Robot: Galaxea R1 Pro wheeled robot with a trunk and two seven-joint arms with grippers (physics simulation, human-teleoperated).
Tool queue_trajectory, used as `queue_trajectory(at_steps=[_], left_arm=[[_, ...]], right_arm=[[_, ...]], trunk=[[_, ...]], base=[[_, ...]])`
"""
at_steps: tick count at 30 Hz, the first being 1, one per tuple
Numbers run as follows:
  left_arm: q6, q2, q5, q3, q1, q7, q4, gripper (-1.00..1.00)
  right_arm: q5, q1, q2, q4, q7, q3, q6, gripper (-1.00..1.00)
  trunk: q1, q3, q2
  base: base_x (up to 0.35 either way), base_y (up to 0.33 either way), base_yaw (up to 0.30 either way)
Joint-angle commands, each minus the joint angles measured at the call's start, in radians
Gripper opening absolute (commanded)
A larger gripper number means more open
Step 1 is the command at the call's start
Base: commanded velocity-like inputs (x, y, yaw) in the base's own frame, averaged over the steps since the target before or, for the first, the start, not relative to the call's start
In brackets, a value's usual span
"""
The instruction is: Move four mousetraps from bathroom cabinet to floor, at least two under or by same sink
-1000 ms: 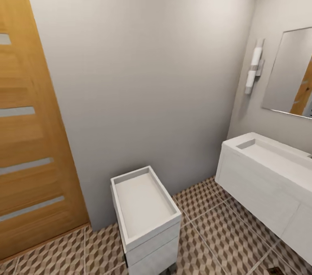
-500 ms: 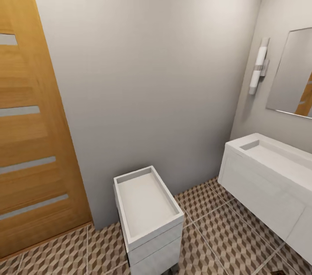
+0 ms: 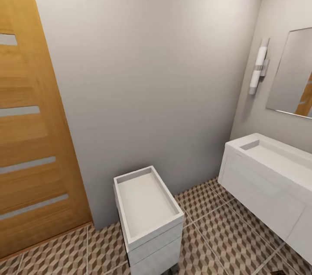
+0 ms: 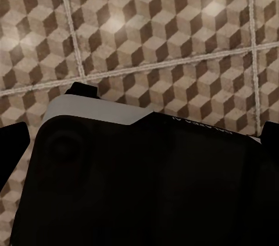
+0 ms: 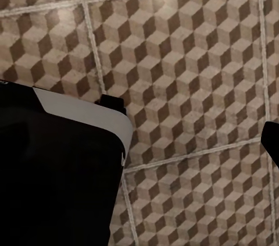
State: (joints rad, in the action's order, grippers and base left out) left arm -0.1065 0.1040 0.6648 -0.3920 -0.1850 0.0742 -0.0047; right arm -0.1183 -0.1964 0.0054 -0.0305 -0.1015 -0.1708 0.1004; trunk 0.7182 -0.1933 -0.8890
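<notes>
No mousetraps or orange-brown dresser in sight; the cube-patterned tiled bathroom floor (image 3: 225, 227) fills the lower frame. Jaw state: cannot tell. Risk: clipping the white box-like unit (image 3: 147, 214) at lower centre while turning.

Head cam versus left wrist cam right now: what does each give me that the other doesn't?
Head view alone: the wooden door, the grey wall, an open-topped white box unit, the white sink, the mirror and a wall light. Left wrist view alone: a dark, white-edged part of the robot close below the camera. Both share the cube-patterned bathroom floor with pale grout lines.
</notes>
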Motion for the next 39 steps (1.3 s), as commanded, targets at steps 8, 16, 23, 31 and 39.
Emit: queue_trajectory(at_steps=[8,16,23,31,39], left_arm=[[-0.002,0.0,0.006,-0.008,-0.001,0.004,0.0,1.0],[-0.002,0.0,0.006,-0.008,-0.001,0.004,0.0,1.0],[-0.002,0.0,0.006,-0.008,-0.001,0.004,0.0,1.0],[-0.002,0.0,0.006,-0.008,-0.001,0.004,0.0,1.0],[-0.002,0.0,0.006,-0.008,-0.001,0.004,0.0,1.0]], right_arm=[[-0.011,-0.001,0.001,-0.003,-0.007,-0.002,-0.003,1.0],[-0.011,-0.001,0.001,-0.003,-0.007,-0.002,-0.009,1.0],[-0.011,-0.001,0.001,-0.003,-0.007,-0.001,-0.009,1.0],[-0.011,-0.001,0.001,-0.003,-0.006,-0.002,-0.01,1.0],[-0.012,-0.001,0.0,-0.003,-0.003,-0.002,-0.008,1.0]], trunk=[[0.0,-0.001,-0.001],[0.0,-0.001,-0.001],[0.0,-0.001,-0.001],[0.0,-0.001,-0.001],[0.0,-0.001,-0.001]], base=[[0.0,0.0,0.0],[0.0,0.0,0.0],[0.0,0.0,0.0],[0.0,0.0,0.0],[0.0,0.0,0.037]])
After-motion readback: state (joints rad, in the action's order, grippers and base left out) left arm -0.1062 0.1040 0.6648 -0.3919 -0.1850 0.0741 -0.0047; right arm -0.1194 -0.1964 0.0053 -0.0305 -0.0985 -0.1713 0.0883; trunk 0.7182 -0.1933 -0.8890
